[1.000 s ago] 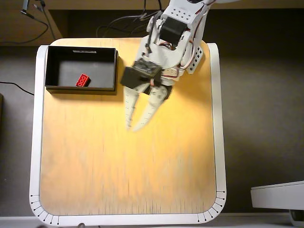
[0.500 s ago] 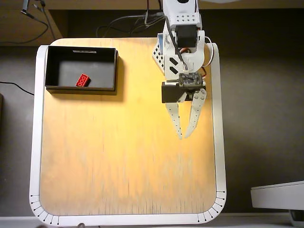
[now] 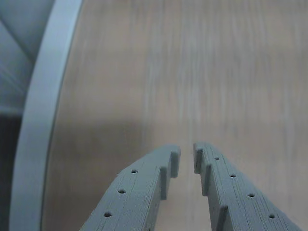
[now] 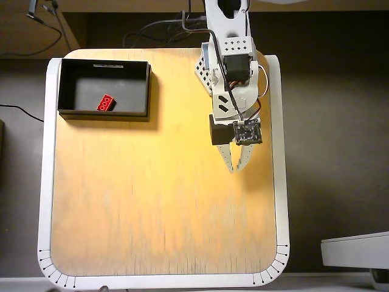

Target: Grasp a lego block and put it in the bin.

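The red lego block [image 4: 106,103] lies on the floor of the black bin [image 4: 82,82], which stands at the table's back left corner in the overhead view. My gripper [image 4: 234,168] hovers over the right half of the table, far to the right of the bin, pointing toward the front edge. Its fingers are nearly together with nothing between them. In the wrist view the gripper [image 3: 186,156] shows only a thin gap over bare wood. Neither the block nor the bin appears in the wrist view.
The wooden table top [image 4: 152,201] has a raised white border [image 4: 281,182], which shows at the left in the wrist view as the border [image 3: 38,125]. Cables [image 4: 152,30] lie behind the table. A white object [image 4: 355,249] sits off the table at the lower right.
The arm swung from near the bin to the right side of the table. The fingers, spread apart earlier, have closed together and the wrist has tipped downward.
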